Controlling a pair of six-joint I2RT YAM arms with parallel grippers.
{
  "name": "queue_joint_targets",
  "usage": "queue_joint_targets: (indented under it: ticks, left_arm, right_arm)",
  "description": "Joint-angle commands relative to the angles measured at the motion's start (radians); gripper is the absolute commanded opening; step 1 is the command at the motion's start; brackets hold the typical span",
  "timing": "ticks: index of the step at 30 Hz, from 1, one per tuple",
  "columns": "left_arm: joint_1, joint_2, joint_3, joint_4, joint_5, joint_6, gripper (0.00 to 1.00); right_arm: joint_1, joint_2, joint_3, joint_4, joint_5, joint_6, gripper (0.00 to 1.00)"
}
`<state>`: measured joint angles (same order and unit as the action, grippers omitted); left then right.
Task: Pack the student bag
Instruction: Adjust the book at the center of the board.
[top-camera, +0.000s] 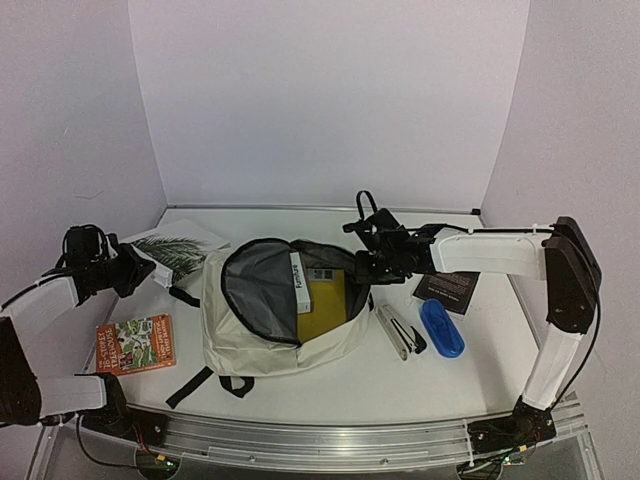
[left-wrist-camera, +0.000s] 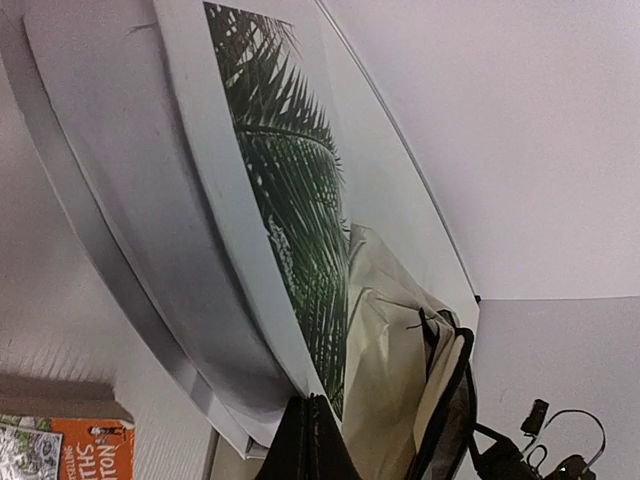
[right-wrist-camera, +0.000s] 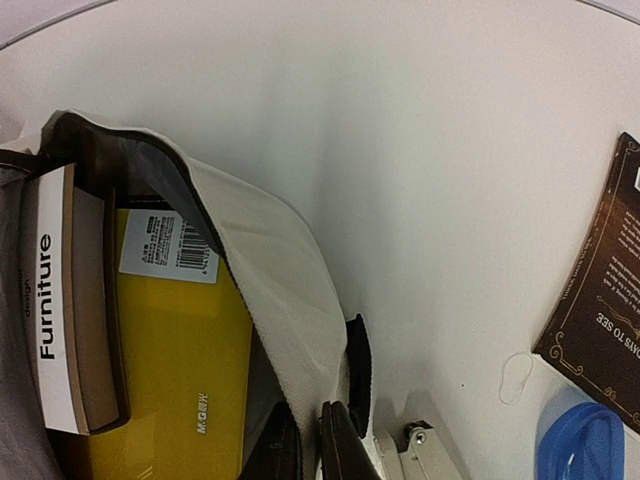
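**As found: student bag open, both grippers closed on items**

While the student bag (top-camera: 255, 355) lies flat at the centre of the table (top-camera: 330, 385), its mouth gapes toward 12 o'clock and shows the grey lining. 2 items sit inside: a white-spined book (top-camera: 298, 280) lettered "Furniture" and, at its 3 o'clock, a yellow item (top-camera: 322, 312) carrying a barcode label. The right gripper (top-camera: 366, 268) stands at the bag's 2 o'clock. In the right wrist view its fingers (right-wrist-camera: 340, 440) are pressed together on the cream rim of the opening.

The left gripper (top-camera: 135, 268) is at the bag's 9 o'clock, pinching the edge of the palm-leaf book (top-camera: 178, 252), which rests partly against the bag at 10 o'clock. An orange book (top-camera: 135, 343) lies flat at 8 o'clock, apart from the bag.

At 3 o'clock lie a white and black object (top-camera: 397, 331), then a blue case (top-camera: 441, 328), with a dark card (top-camera: 447, 290) just beyond them.
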<state>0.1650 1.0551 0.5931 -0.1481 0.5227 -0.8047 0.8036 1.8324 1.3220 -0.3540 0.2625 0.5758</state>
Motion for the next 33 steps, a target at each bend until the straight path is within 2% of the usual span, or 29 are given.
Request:
queue_joint_targets:
  ticks: [1, 5, 12, 14, 19, 25, 30, 33]
  left_arm:
    - [0.001, -0.119, -0.006, -0.155, -0.109, 0.002, 0.00]
    - [0.002, -0.160, -0.025, -0.189, -0.129, -0.020, 0.00]
    - [0.002, -0.098, -0.042, -0.257, -0.052, -0.014, 0.00]
    - [0.001, -0.093, -0.043, -0.289, -0.059, -0.012, 0.03]
    - [0.001, -0.088, -0.052, -0.310, -0.091, -0.013, 0.34]
    - [0.019, -0.048, -0.052, -0.269, -0.158, -0.018, 0.54]
    - [0.071, -0.026, -0.098, -0.112, -0.210, -0.059, 0.69]
    - [0.127, -0.006, -0.133, 0.003, -0.211, -0.091, 0.74]
  right_arm:
    - [-0.002, -0.005, 0.015, 0.021, -0.010, -0.006, 0.09]
    - [-0.001, -0.007, 0.004, 0.031, -0.018, -0.003, 0.09]
    - [-0.001, -0.014, -0.017, 0.042, -0.024, 0.003, 0.09]
    - [-0.001, -0.015, -0.023, 0.046, -0.025, 0.004, 0.09]
    - [-0.002, -0.014, -0.029, 0.056, -0.029, 0.004, 0.09]
    - [-0.002, -0.014, -0.030, 0.060, -0.027, -0.008, 0.09]
    - [-0.001, -0.014, -0.026, 0.062, -0.027, -0.013, 0.09]
    - [-0.001, -0.016, -0.027, 0.063, -0.030, -0.012, 0.09]
